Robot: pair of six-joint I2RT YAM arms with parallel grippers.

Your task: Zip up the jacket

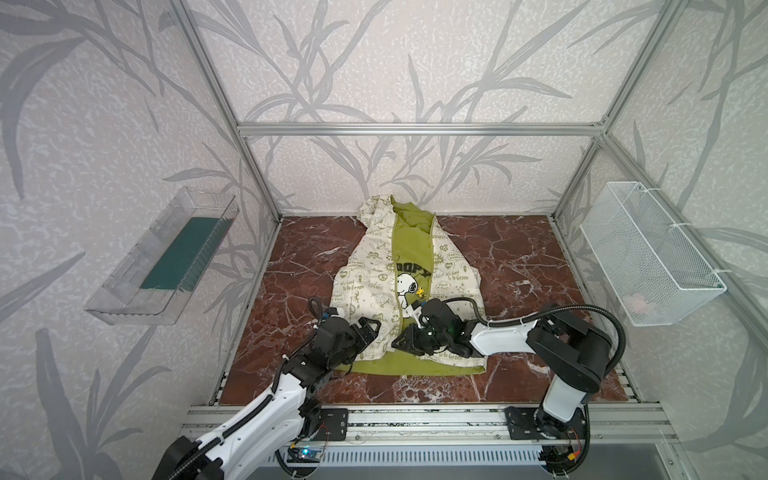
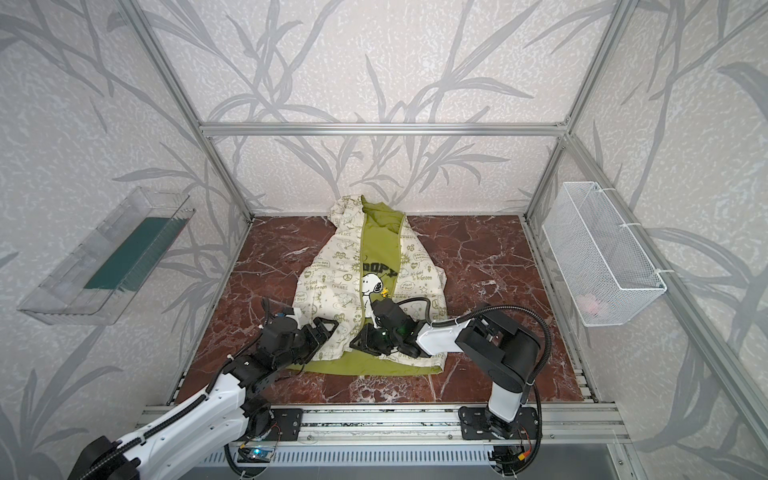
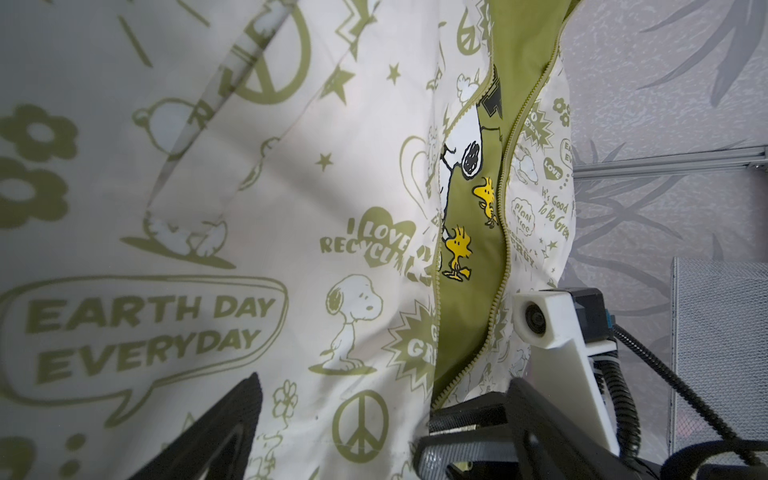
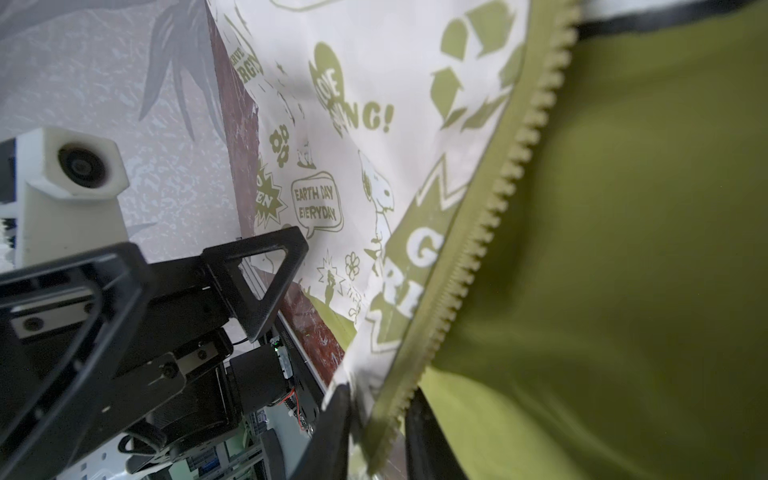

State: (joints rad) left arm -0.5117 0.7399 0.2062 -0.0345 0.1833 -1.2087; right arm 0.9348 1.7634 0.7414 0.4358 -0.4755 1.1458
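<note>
Grip: my right gripper (image 1: 401, 338) pinches olive-green toothed zipper edge (image 4: 467, 266) of cream cartoon-print hooded jacket (image 1: 365, 286) | left gripper (image 1: 372, 328) gaping | tip: pin hem (image 1: 453, 363) first, imo

We see the jacket (image 1: 361, 286) lying on the table (image 1: 519, 257), around its middle, hood toward the back and hem toward the arms' bases. The left gripper (image 1: 372, 328) sits over the jacket's left front near the hem. The right gripper (image 1: 400, 341) is just right of it, with the zipper edge (image 4: 478, 257) between its fingers. A tray (image 1: 166, 257) hangs far left and a basket (image 1: 648, 257) far right, both well apart from the jacket.
</note>
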